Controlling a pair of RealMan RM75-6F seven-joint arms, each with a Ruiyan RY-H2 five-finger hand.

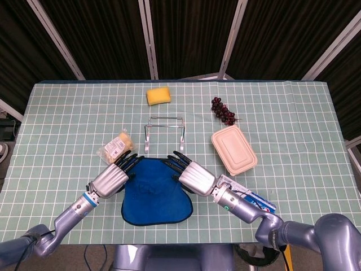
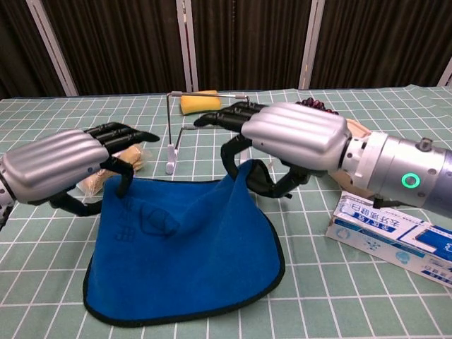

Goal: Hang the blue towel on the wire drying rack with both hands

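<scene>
The blue towel (image 1: 155, 192) (image 2: 183, 247) hangs by its two far corners, its lower part still lying on the table. My left hand (image 1: 113, 178) (image 2: 56, 166) pinches the left corner and my right hand (image 1: 193, 175) (image 2: 293, 138) pinches the right corner, both raised a little above the table. The wire drying rack (image 1: 164, 132) (image 2: 208, 127) stands upright just beyond the towel, between the two hands' fingertips.
A yellow sponge (image 1: 158, 95) lies behind the rack. A wrapped snack packet (image 1: 117, 147) sits left of it. Dark grapes (image 1: 223, 110), a beige lidded container (image 1: 233, 149) and a blue-white box (image 1: 248, 197) are on the right, close to my right arm.
</scene>
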